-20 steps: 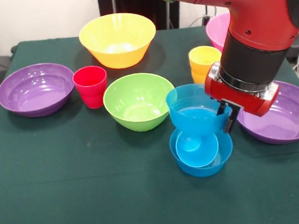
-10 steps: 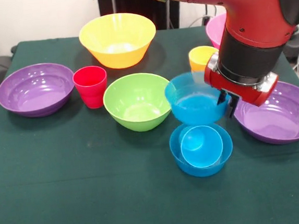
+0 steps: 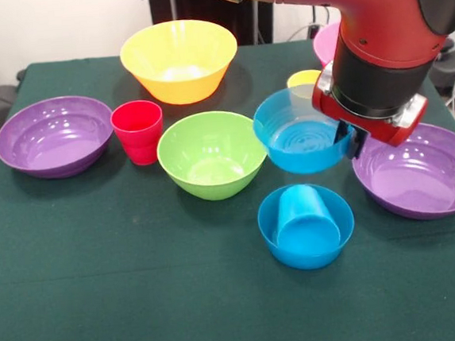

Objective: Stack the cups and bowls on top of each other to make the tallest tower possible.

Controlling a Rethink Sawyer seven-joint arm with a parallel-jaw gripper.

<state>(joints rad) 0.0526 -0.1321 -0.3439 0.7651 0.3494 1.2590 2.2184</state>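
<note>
The gripper [image 3: 349,138] pinches the rim of a small blue bowl [image 3: 301,142] and holds it in the air, tilted toward the camera. Just below it, the other small blue bowl [image 3: 307,247] stands on the green table [image 3: 103,293] with the blue cup [image 3: 304,221] lying on its side inside. Behind the gripper the yellow-orange cup [image 3: 303,79] shows partly; at its side lies a purple bowl [image 3: 419,174]. The lime green bowl [image 3: 209,154] is near on the other side. To stack well, I think the bowl must be levelled and centred before release, and the fallen cup may make it unstable.
</note>
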